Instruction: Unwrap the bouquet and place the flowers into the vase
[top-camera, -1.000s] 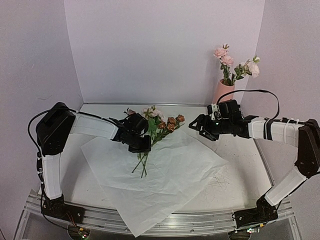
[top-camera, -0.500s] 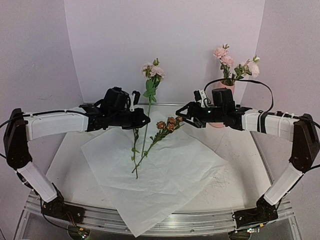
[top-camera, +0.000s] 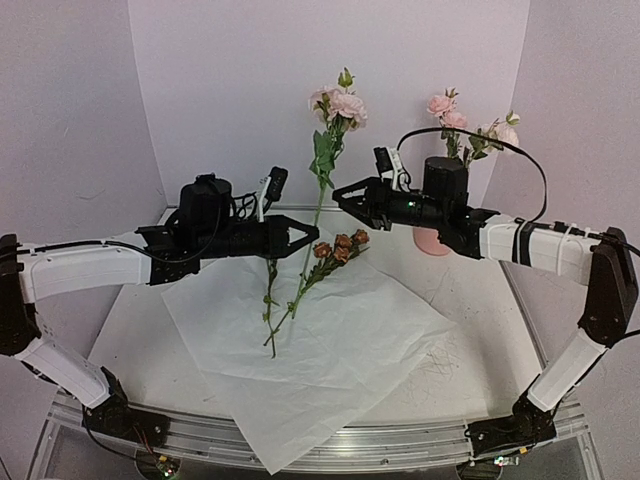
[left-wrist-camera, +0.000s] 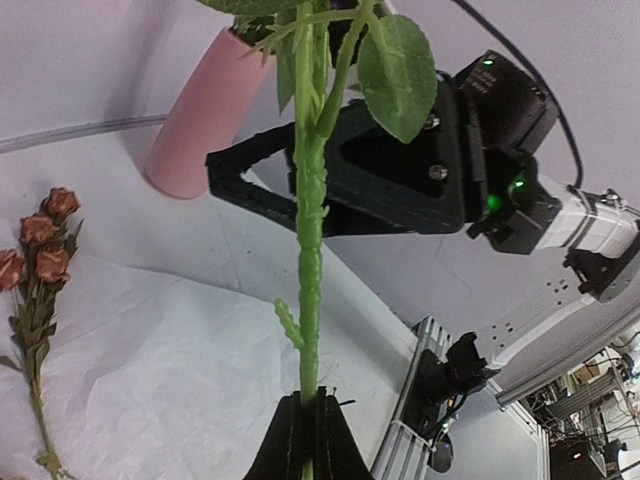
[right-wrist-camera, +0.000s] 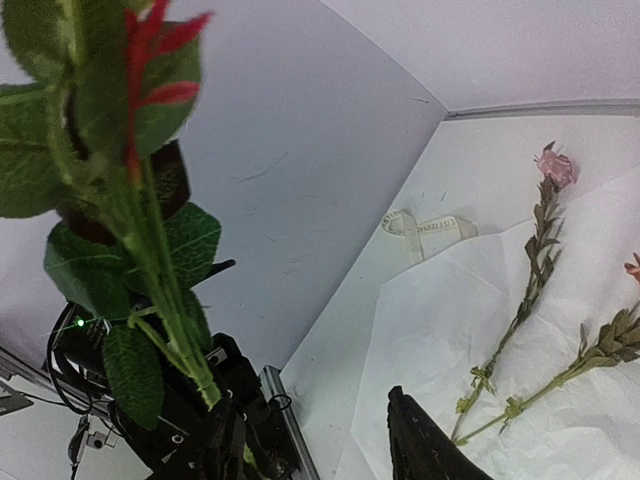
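Rose stem (left-wrist-camera: 308, 250) clamped in L gripper (left-wrist-camera: 310, 425), beside R gripper (top-camera: 340, 194) parted jaws.

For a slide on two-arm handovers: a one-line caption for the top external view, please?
Left gripper holds a pink rose upright above the paper, open right gripper at its stem, vase behind.

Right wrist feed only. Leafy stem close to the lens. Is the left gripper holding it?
Observer: Yes. The left gripper is shut on the pink rose, low on its stem, and the stem is upright.
Operator: Vase? Not in my view.
Observer: The vase stands behind the right gripper, near the back wall, with flowers in it.
Operator: My height on the stem?
Observer: The right gripper is above the left gripper's hold, just under the leaves.
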